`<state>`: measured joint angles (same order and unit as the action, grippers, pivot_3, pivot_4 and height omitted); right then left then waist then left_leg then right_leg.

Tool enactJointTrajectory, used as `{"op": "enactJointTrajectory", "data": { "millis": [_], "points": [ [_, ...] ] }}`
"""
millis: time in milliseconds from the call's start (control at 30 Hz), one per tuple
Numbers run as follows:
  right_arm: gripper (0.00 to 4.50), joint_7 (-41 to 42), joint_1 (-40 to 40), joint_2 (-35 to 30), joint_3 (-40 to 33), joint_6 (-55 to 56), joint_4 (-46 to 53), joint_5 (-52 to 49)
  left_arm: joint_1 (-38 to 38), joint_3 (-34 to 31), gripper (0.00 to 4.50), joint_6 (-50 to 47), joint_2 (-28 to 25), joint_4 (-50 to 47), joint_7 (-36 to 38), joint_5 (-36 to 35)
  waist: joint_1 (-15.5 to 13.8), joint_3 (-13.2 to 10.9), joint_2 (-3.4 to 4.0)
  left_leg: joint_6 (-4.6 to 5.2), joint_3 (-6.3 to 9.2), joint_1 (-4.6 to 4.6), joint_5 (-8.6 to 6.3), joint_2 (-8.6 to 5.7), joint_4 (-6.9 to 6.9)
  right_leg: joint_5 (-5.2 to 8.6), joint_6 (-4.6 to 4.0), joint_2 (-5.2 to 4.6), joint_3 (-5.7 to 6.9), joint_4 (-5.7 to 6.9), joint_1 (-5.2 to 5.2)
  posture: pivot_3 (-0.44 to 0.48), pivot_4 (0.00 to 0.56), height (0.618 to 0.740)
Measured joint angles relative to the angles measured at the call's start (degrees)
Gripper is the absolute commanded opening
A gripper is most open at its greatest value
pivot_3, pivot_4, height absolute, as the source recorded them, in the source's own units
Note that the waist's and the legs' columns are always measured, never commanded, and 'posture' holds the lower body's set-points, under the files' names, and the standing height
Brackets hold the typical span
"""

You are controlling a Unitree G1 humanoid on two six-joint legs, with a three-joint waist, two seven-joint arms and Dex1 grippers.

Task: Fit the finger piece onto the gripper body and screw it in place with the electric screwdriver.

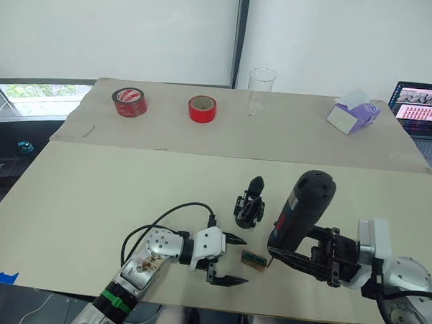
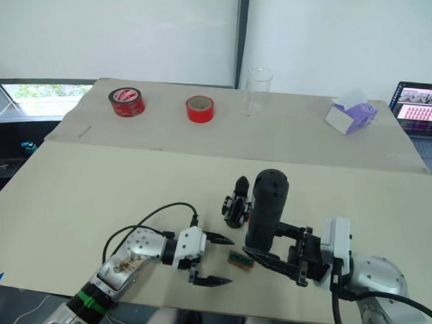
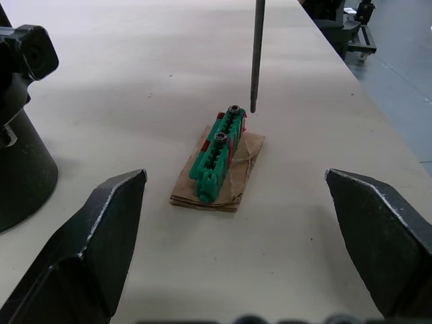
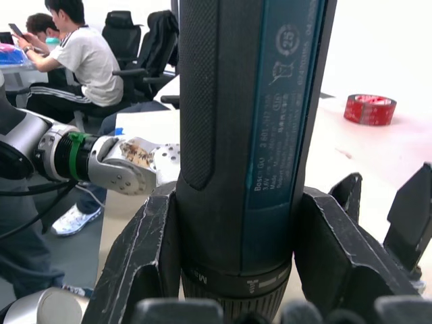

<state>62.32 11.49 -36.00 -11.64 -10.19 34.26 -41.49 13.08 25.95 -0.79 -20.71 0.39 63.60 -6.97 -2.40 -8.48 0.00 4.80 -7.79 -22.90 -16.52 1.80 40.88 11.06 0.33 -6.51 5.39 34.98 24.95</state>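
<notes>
The gripper body (image 1: 248, 204) stands on the beige table (image 1: 92, 200) with a pointed black finger rising from it; its dark bulk also shows at the edge of the left wrist view (image 3: 20, 135). My right gripper (image 1: 305, 253) is shut on the electric screwdriver (image 1: 304, 205), which it holds upright with the thick barrel (image 4: 243, 135) between its fingers. The thin bit (image 3: 256, 54) ends just beside a small green block (image 3: 219, 152) on brown card. My left gripper (image 1: 237, 261) is open, one finger on each side of that block (image 1: 252, 260). The finger piece is in view.
Two red tape rolls (image 1: 129, 101) (image 1: 202, 108), a clear glass beaker (image 1: 261, 88), a purple tissue box (image 1: 353, 115) and a laptop (image 1: 423, 106) stand along the far side. The table's front edge runs just below both grippers. People (image 4: 81, 61) sit beyond the table.
</notes>
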Motion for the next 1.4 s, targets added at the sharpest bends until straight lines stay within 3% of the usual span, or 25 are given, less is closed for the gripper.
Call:
{"op": "enactJointTrajectory", "data": {
  "millis": [1400],
  "points": [
    [1.91,-1.6,-3.5,-1.6,0.8,-1.6,-0.1,-1.5,0.1,0.0,4.5,0.6,0.3,0.4,-0.2,0.0,-0.1,0.0,0.0,0.01,0.0,-0.01,0.0,-0.01,0.01,0.0,0.0,-0.01,0.0,-0.01,-0.01,0.0,0.15,0.74]
  ]
}}
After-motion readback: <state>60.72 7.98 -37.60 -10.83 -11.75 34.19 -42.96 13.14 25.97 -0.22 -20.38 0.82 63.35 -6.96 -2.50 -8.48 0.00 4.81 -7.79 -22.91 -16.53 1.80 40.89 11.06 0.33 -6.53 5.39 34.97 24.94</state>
